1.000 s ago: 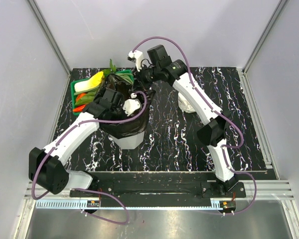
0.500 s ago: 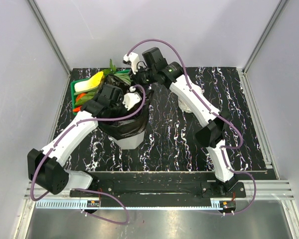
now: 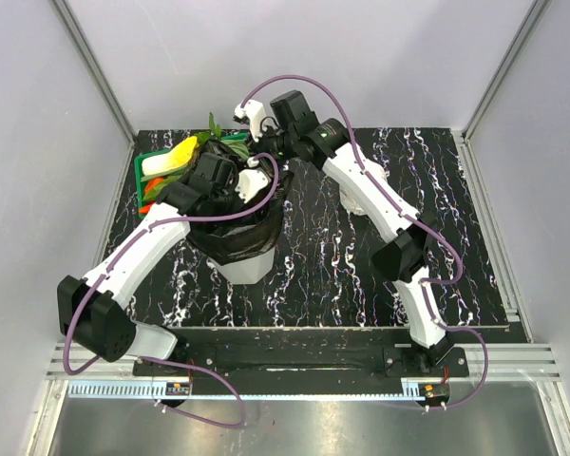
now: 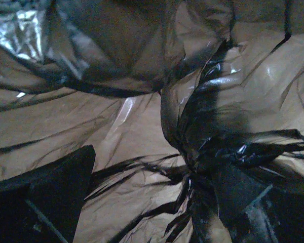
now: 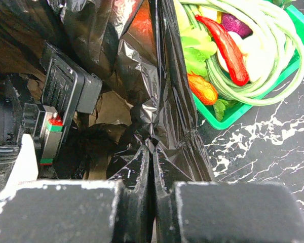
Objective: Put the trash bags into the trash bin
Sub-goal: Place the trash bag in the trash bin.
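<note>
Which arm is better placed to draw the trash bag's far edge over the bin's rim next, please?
Right, likely. The right end effector is shut on the trash bag at the edge beside the green basket. The left end effector is open inside the bag, gripping nothing.

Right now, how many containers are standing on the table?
2. The white trash bin, draped with the black trash bag, stands left of centre; the green basket sits behind it, far left. Others may be hidden.

The right gripper pinches a fold of the black trash bag. Just beside the bag sits a green basket of toy vegetables.
</note>
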